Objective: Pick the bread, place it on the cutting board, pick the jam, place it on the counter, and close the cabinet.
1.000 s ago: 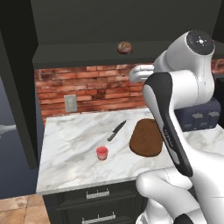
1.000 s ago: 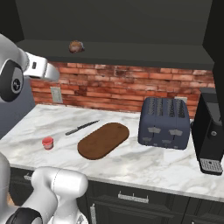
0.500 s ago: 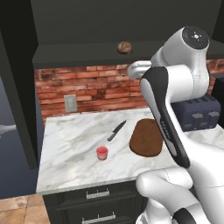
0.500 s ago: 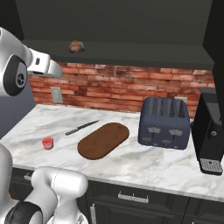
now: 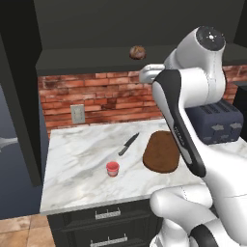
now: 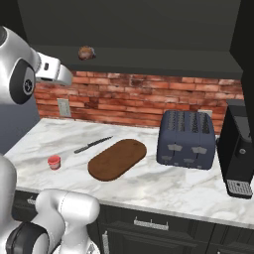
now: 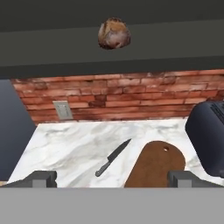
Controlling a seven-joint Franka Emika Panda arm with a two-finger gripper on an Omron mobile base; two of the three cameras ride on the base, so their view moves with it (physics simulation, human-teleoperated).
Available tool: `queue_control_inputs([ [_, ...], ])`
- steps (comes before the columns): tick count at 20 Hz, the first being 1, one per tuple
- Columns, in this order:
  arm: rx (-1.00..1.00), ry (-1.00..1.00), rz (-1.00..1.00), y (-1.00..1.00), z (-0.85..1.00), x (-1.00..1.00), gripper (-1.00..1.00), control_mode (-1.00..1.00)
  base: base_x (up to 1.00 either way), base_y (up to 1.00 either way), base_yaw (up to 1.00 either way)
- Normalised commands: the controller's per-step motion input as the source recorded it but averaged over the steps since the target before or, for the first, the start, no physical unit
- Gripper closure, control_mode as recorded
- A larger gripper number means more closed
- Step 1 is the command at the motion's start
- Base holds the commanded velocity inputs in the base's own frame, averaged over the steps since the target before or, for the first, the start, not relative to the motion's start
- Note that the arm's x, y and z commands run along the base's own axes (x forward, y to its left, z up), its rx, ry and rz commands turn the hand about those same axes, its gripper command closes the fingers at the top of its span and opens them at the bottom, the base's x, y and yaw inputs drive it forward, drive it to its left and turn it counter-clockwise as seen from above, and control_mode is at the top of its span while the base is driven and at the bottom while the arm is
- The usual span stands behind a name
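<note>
- My gripper [image 7: 112, 178] is up high, level with the cabinet [image 5: 96, 29]; fingertips [image 7: 41, 178] stand far apart, nothing between them.
- Bread [image 7: 114, 33] sits on the open cabinet's shelf, above and ahead of the fingers, untouched.
- Cutting board [image 5: 162, 151] lies bare on the counter [image 5: 82, 159], below the shelf.
- Knife [image 5: 129, 143] lies just left of the board, apart from it.
- Jam [image 5: 113, 168] stands upright near the counter's front edge, left of the board.
- Toaster [image 6: 186, 139] sits right of the board; coffee machine [image 6: 239, 149] further right.
- Brick wall [image 6: 149, 104] behind.
</note>
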Motion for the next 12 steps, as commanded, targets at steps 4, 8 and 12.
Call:
queue_control_inputs([
  [4, 0.0, 0.0, 0.0, 0.0, 0.0, 0.23, -1.0, -1.0, 0.0, 0.0, 0.0],
  [8, 0.0, -0.02, 0.0, 0.0, 0.02, 0.17, -1.0, -1.0, 0.0, 0.0, 0.0],
  [12, 0.0, -0.05, 0.0, 0.0, 0.12, 0.08, -1.0, -1.0, 0.0, 0.0, 0.0],
])
